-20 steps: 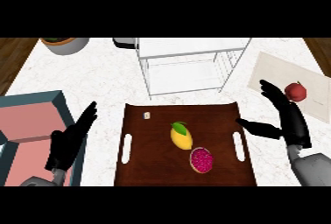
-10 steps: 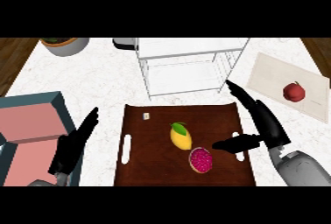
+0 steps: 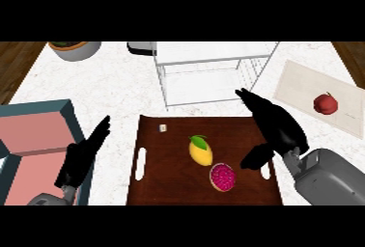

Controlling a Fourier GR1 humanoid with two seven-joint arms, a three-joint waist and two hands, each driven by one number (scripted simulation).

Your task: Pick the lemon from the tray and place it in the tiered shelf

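A yellow lemon [image 3: 200,151] with a green leaf lies near the middle of the dark brown tray [image 3: 171,188]. My right hand [image 3: 276,126] hangs over the tray's right side, fingers straight and pointing away, thumb stretched down; it is open and a little right of the lemon, not touching it. The white wire tiered shelf [image 3: 206,72] stands just beyond the tray. My left hand [image 3: 83,157] rests open left of the tray, fingers up.
A halved pink-fleshed fruit [image 3: 223,177] lies on the tray right below the lemon. A small white piece [image 3: 162,128] sits at the tray's far left. A red apple [image 3: 326,102] lies on a beige mat [image 3: 306,87]. A teal box [image 3: 32,144] and a potted plant [image 3: 73,49] stand at the left.
My right hand has swung left from beside the apple's mat to over the tray's right side, closer to the lemon. The left hand has barely moved.
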